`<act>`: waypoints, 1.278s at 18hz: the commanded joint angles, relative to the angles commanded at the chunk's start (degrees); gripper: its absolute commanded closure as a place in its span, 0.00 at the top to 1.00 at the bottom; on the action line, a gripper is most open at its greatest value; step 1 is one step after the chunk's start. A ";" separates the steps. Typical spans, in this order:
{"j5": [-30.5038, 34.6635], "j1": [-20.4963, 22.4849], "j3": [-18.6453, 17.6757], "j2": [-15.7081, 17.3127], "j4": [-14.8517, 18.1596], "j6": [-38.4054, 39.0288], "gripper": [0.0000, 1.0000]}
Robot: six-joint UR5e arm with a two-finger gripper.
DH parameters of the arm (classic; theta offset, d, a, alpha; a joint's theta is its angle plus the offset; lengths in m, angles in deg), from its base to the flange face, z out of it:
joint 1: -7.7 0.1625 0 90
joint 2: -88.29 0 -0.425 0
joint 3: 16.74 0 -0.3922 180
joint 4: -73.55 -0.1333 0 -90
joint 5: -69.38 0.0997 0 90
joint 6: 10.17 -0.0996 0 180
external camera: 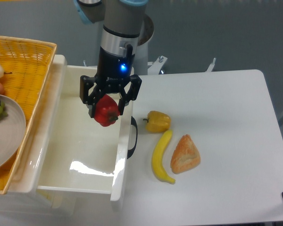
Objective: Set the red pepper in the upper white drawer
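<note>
Grey wall behind, white table [217, 141] in front, and the upper white drawer [47, 155] pulled open at the table's left edge, its dark handle [133, 137] facing the table.

I have the gripper [108, 104] over the drawer's right half, just inside the front panel that carries the handle. Jaws are clamped on the red pepper [106, 111]; it hangs between the black fingers, clear of the drawer floor as far as I can judge from this one view.

The relation that counts: the pepper sits directly under the jaws, and the drawer cavity lies below and to the left of it. The front panel is close on the right. I judge a drop from here lands inside, but only just beside that panel; nudging further left of the handle gives more margin.

Right of the handle, on the table: yellow pepper [158, 121], banana [161, 157], pastry [184, 154]. Left of the drawer: yellow basket [26, 61].
</note>
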 joint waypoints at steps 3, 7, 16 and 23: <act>0.00 -0.97 -0.17 -0.26 -0.27 -0.62 0.53; -0.09 -0.97 -0.35 -0.44 -0.18 -0.62 0.53; -0.18 -0.97 -0.62 -0.97 -0.09 -0.44 0.56; -0.44 -0.79 -0.53 -1.14 -0.44 1.32 0.15</act>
